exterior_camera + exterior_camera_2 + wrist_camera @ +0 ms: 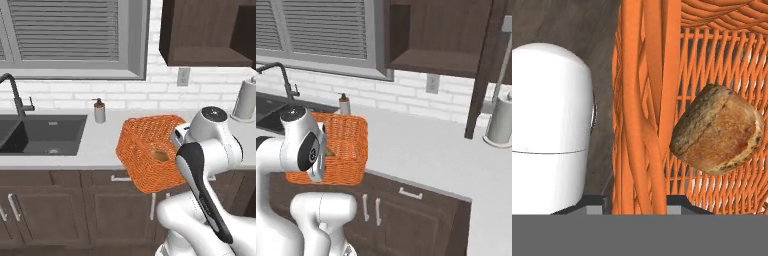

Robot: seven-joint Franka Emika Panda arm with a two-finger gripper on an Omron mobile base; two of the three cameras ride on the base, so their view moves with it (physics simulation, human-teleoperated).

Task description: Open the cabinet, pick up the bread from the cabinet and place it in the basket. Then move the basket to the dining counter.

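Observation:
The orange woven basket hangs tilted in the air at the grey worktop's front edge, also seen as the basket from the right. My gripper is shut on the basket's wall, which runs up between the two dark fingertips. The golden-brown bread lies inside the basket against the mesh, and the bread shows through the weave. The dark wooden cabinet stands with its door swung open and its shelf bare. The dining counter is out of view.
A dark sink with a black faucet lies at the left, a soap dispenser behind the basket. A paper towel roll stands at the right on the worktop. Low drawer cabinets sit below.

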